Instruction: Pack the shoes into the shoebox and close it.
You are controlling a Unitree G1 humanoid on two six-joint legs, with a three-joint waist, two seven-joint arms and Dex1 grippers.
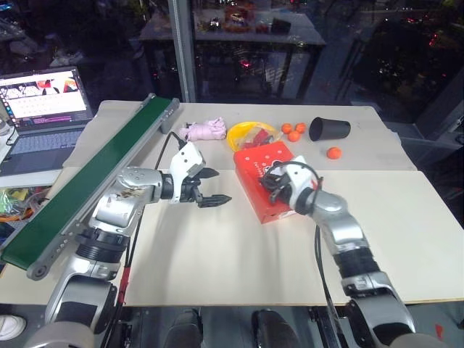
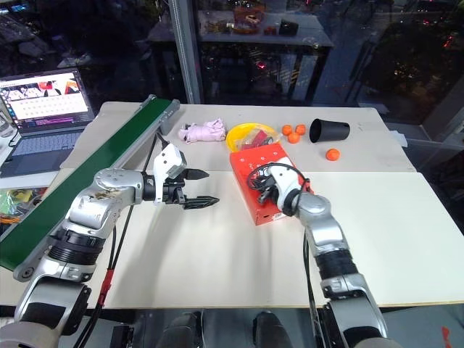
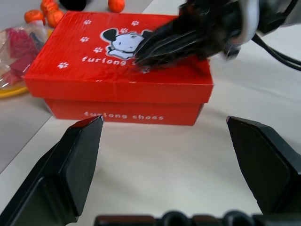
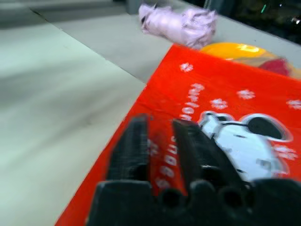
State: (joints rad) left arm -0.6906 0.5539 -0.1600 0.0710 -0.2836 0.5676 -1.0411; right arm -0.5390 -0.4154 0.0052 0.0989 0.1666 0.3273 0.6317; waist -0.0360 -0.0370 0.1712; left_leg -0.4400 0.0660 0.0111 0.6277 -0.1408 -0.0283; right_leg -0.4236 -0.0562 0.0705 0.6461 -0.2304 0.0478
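Smooth red cardboard shoebox (image 3: 117, 84), matt pale table (image 1: 239, 254), ribbed black plastic fingers (image 4: 136, 150).

Left arm extended at frame left, its left gripper (image 1: 206, 186) with fingers spread wide apart. Right arm reaching up from lower right, its right gripper (image 4: 160, 148) with fingers narrowly parted.

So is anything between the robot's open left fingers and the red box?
No. Bare table lies between the open left fingers and the box. The right fingers are over the closed lid, not in between.
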